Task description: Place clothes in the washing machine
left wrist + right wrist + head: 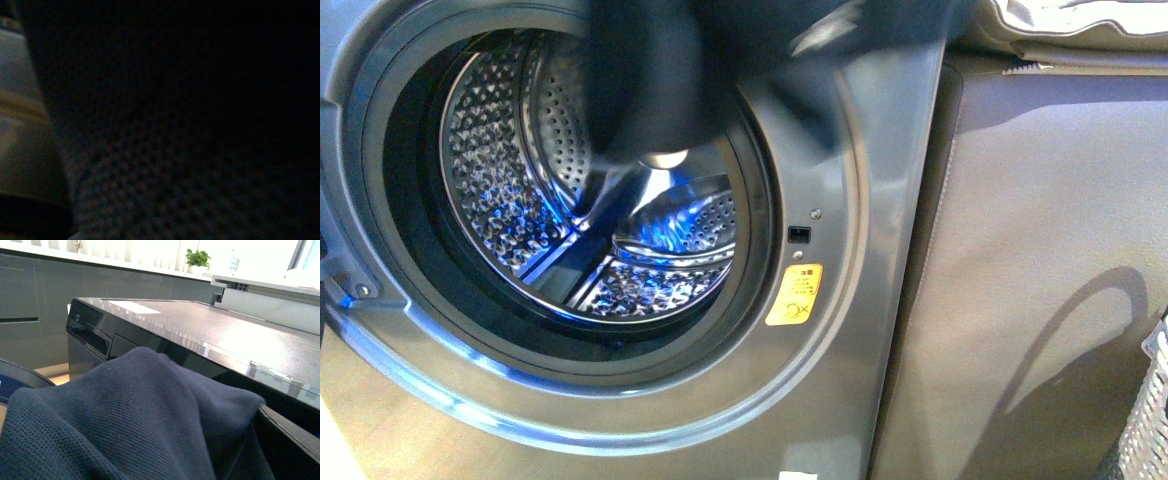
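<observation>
The right pincer is buried under the clothes [135, 415], so I cannot tell if it pinches, and the left pincer's picture is dark. The clothes drape right over it, soft, light and floppy, up by the top of the washing machine [840, 200] mouth. I think a thick bunched fold is the best place to pinch.

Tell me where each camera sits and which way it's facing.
Front: on the robot's body, facing the washing machine and its open drum; blurred clothes hang across the top; no arm plainly shows.
Left wrist: dark, nothing to tell.
Right wrist: on the right arm, looking over the clothes toward a dark machine top and a plant; no gripper shows.
Shared: front and right wrist both show the clothes.
</observation>
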### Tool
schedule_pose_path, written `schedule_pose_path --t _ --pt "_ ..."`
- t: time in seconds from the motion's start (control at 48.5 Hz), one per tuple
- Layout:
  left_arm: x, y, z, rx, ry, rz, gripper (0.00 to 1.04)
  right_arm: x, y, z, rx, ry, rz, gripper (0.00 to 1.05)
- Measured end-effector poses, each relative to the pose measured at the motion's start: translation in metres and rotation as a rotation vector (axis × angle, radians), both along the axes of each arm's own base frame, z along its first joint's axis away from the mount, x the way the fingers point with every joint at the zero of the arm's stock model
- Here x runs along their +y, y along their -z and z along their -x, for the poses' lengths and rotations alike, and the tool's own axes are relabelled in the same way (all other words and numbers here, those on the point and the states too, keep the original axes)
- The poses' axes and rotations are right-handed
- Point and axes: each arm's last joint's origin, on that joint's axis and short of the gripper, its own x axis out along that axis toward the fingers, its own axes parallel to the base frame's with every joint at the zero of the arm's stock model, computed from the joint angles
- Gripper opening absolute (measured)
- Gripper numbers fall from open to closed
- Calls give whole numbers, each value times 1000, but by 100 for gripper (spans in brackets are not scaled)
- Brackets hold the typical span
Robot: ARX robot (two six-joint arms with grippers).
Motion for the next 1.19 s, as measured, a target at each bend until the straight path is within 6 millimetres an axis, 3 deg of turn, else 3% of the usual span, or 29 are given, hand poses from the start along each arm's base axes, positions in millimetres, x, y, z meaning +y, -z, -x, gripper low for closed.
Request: schedule_pose_path --t 0.082,0.35,0.7,0.968,1.195 --pt "17 14 1 17 -22 -7 12 0 0 0 -1 0 -1 99" --pt "73 64 6 97 -105 -24 11 0 0 0 -1 -1 0 97" --pt "116 130 3 249 -213 -44 11 0 0 0 -2 -2 -2 97" --pt "126 150 -17 317 -270 -53 11 0 0 0 -3 -2 -2 97" --pt "116 164 -55 340 -354 -131 11 0 0 0 -3 -1 -2 97"
